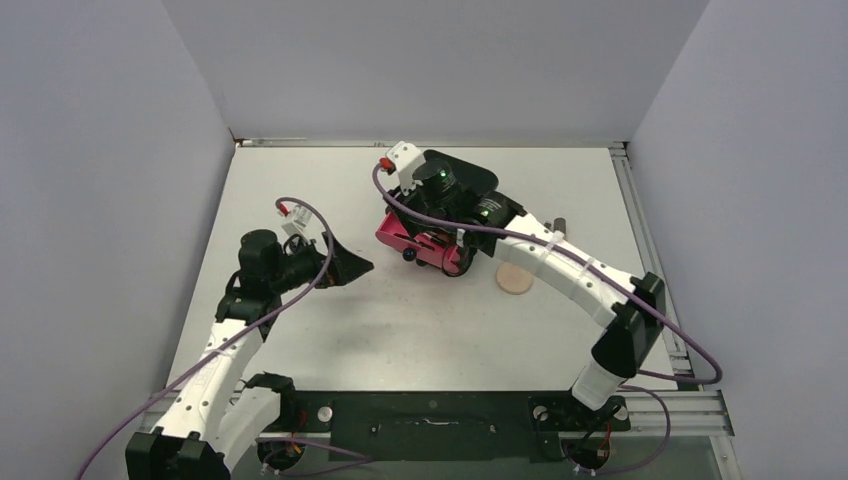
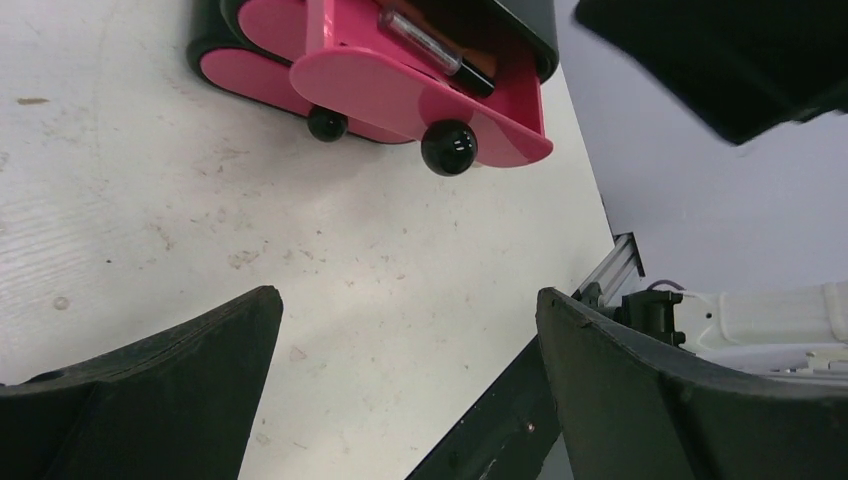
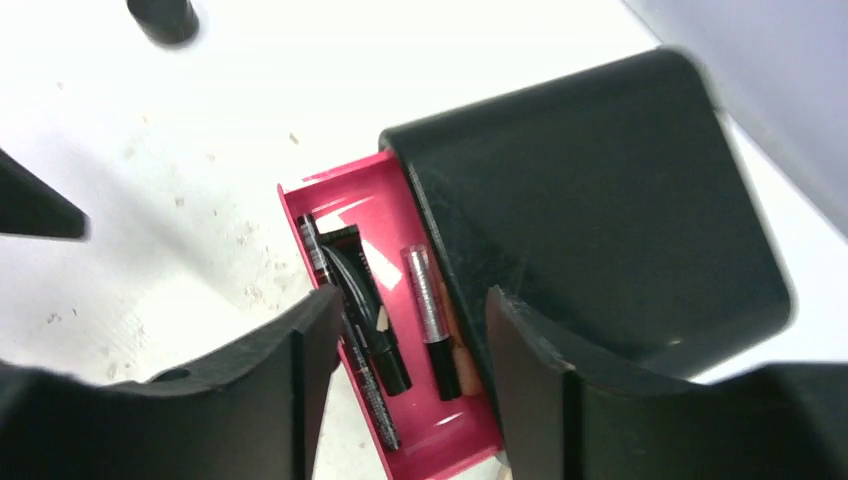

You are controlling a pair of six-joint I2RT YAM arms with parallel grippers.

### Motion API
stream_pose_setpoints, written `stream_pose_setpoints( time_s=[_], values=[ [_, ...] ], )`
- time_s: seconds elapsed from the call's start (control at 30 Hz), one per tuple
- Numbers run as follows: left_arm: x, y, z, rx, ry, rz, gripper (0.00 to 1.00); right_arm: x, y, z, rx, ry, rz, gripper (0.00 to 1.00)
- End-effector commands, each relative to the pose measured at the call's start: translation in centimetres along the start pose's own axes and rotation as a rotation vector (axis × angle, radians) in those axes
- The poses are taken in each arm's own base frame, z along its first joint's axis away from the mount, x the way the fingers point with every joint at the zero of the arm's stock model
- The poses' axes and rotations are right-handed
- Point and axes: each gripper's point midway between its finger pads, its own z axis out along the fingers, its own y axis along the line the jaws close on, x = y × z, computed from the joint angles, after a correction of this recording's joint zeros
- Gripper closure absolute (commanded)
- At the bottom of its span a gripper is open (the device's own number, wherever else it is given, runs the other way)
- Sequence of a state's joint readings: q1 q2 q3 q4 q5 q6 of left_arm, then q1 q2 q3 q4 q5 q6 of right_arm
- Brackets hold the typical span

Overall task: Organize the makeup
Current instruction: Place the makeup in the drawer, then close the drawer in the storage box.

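Note:
The black cabinet stands mid-table with its pink top drawer pulled out. In the drawer lie a thin black pencil, a black tube and a silver tube with a black cap over an orange handle. My right gripper hovers just above the drawer, open, with nothing between its fingers. A round peach disc lies on the table right of the drawer. A small dark object sits apart on the table. My left gripper is open, left of the drawer.
In the left wrist view the drawer's black knobs face my left gripper, with bare white table between them. The metal rail runs along the table's right edge. Grey walls close in the left, back and right.

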State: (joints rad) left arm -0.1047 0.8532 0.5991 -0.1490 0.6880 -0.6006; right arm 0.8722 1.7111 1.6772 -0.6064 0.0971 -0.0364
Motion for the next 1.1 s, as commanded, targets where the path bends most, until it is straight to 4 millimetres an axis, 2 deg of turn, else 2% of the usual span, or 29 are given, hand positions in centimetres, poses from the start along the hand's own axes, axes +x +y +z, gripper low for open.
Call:
stream_pose_setpoints(
  time_s=[0.0, 0.13, 0.2, 0.27, 0.37, 0.43, 0.53, 0.63, 0.8, 0.97, 1.07],
  values=[
    [-0.3, -1.9, 1.1, 0.013, -0.007, 0.068, 0.04, -7.4, -4.0, -6.4, 0.122, -0.340, 0.148, 0.41],
    [0.3, -1.5, 2.7, -0.043, 0.010, 0.031, 0.01, -7.3, -9.0, -8.7, 0.298, -0.428, 0.280, 0.24],
    [0.7, -1.5, 3.5, -0.036, 0.024, 0.006, 0.00, -6.5, -11.4, -9.1, 0.374, -0.426, 0.333, 0.20],
    [0.9, -1.7, 4.1, -0.025, 0.030, 0.001, 0.05, -4.9, -14.5, -9.0, 0.427, -0.403, 0.437, 0.14],
    [0.7, -2.3, 4.6, -0.014, 0.023, 0.002, 0.06, -3.0, -18.2, -8.0, 0.367, -0.387, 0.601, 0.10],
    [0.9, -2.8, 5.2, -0.003, 0.037, -0.015, 0.06, -1.7, -19.8, -6.9, 0.257, -0.368, 0.729, 0.08],
    [0.6, -3.9, 6.3, 0.031, 0.039, -0.003, 0.09, -0.1, -21.1, -5.1, 0.118, -0.329, 0.886, 0.06],
    [1.0, -3.7, 6.9, 0.018, 0.057, 0.000, 0.10, 0.8, -22.3, -4.4, 0.105, -0.328, 0.948, 0.05],
    [1.1, -4.1, 7.7, 0.033, 0.065, 0.002, 0.11, 0.7, -23.6, -3.5, 0.081, -0.343, 0.972, 0.03],
    [1.7, -4.7, 8.9, 0.052, 0.121, 0.025, 0.18, 0.9, -24.1, -0.9, 0.053, -0.309, 1.028, 0.04],
    [1.9, -4.4, 9.8, 0.040, 0.140, 0.036, 0.22, 0.7, -24.7, 0.6, 0.040, -0.293, 1.036, 0.06]
  ],
)
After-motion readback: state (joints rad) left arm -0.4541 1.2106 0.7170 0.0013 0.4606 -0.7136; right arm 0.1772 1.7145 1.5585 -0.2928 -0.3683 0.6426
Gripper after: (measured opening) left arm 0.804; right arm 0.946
